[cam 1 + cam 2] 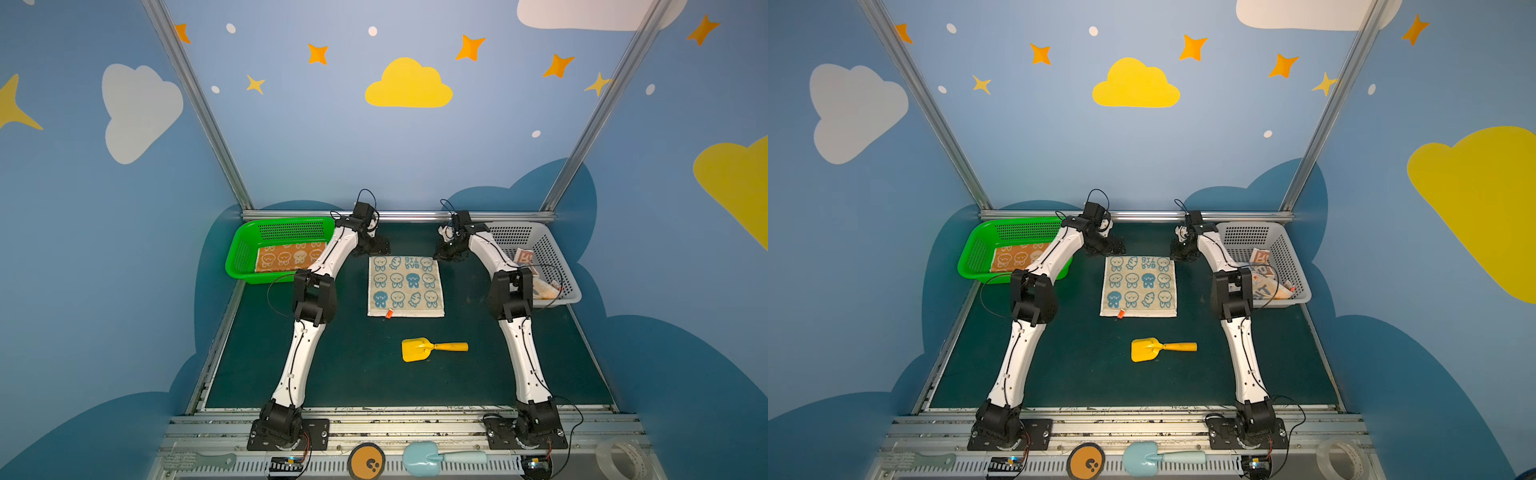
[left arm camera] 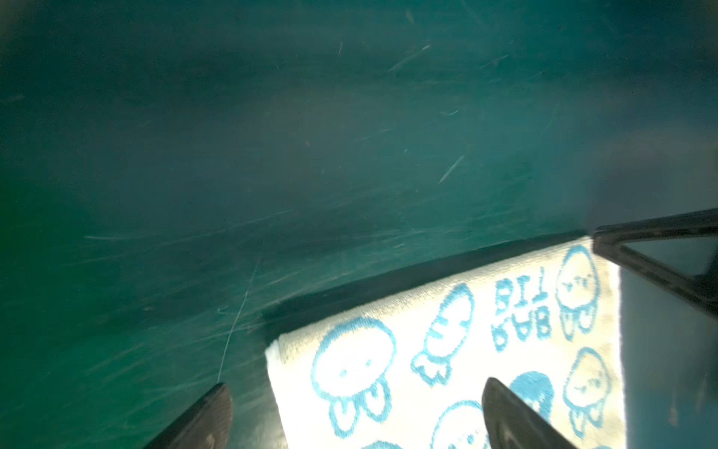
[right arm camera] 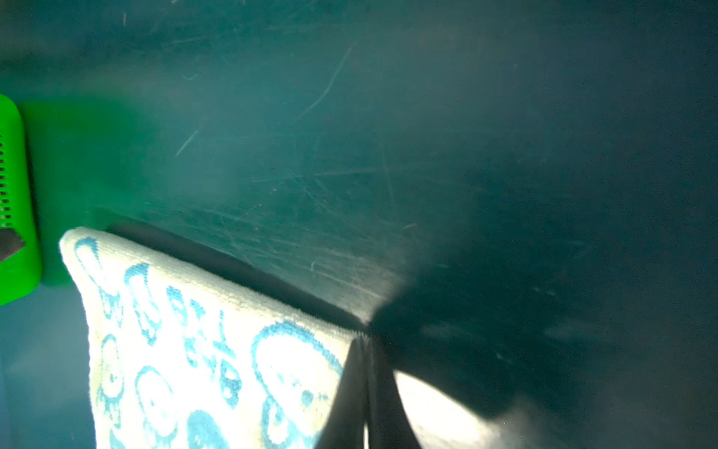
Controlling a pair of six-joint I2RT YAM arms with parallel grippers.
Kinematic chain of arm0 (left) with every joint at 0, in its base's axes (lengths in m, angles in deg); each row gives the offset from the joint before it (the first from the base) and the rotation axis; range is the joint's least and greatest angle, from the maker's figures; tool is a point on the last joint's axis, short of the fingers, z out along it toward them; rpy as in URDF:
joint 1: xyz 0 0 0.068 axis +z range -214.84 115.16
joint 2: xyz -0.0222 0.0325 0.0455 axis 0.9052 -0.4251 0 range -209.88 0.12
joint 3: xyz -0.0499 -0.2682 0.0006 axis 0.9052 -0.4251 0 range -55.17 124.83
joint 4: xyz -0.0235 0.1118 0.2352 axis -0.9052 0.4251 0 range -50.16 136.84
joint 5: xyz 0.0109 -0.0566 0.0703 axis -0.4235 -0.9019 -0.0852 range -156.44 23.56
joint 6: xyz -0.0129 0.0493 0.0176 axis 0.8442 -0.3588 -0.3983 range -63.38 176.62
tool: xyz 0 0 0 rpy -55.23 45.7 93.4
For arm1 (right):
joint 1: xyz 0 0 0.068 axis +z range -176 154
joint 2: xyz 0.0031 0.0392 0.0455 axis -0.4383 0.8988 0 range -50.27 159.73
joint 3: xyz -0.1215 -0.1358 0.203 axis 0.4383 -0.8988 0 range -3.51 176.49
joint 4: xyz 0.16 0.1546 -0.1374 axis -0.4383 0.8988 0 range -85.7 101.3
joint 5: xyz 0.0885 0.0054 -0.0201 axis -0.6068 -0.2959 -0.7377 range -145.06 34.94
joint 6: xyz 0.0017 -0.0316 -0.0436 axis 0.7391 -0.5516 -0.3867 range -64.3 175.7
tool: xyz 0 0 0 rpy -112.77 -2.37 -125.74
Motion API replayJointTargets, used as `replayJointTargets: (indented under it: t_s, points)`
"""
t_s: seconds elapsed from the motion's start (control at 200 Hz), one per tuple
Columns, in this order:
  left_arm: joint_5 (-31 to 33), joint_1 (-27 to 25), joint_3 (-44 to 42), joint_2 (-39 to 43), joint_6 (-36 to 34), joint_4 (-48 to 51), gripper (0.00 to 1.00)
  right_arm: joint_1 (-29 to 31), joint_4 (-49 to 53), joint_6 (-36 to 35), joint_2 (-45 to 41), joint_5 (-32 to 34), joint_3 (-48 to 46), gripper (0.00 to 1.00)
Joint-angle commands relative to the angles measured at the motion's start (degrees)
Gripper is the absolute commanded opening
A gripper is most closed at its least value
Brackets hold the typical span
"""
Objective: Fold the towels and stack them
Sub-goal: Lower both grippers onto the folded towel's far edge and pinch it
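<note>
Since a fold needs both upper corners lifted, items stand thus.

Left of frame: green perforated plastic basket point(image 1: 241, 249), holding orange towel with white cartoon faces point(image 1: 286, 257), laid flat.

Centre, on dark green desk point(image 1: 332, 365): cream terry towel with blue cartoon faces point(image 1: 405, 286), spread flat; woven letters read "RAB" and "BIT". Left fingers point(image 2: 209, 420) apart, straddling its upper left corner. Right fingers point(image 3: 349, 396) pinched together on its upper right corner.

Right of frame: pale grey perforated basket point(image 1: 557, 257), holding crumpled cream towel with block letters point(image 1: 525, 259), lettering unreadable.

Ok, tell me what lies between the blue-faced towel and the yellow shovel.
Nothing: only bare green mat between towel and shovel, seen in both top views.
</note>
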Motion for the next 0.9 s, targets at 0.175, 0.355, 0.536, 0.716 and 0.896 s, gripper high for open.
replayJointTargets:
  t_s: [0.175,0.355,0.536,0.716,0.896]
  points:
    - [-0.49,0.94,1.59,-3.41,-1.78,3.92,0.91,-0.13,1.31,0.15,1.58,-0.70,1.58,0.00]
    - [-1.11,1.42,1.97,-4.50,-1.69,2.65,0.84,-0.13,1.02,0.07,1.58,-1.53,1.58,0.00]
    - [-1.33,1.75,3.58,-5.80,-2.34,1.66,0.75,-0.22,1.21,-0.32,1.40,-1.53,1.50,0.00]
    - [-2.94,1.66,4.85,-7.05,-2.24,1.44,0.54,-0.32,1.04,-0.10,1.11,-1.64,1.21,0.00]
    - [-2.28,1.75,4.52,-7.51,-2.47,2.78,0.33,-0.40,0.77,-0.27,0.48,-1.53,0.52,0.00]
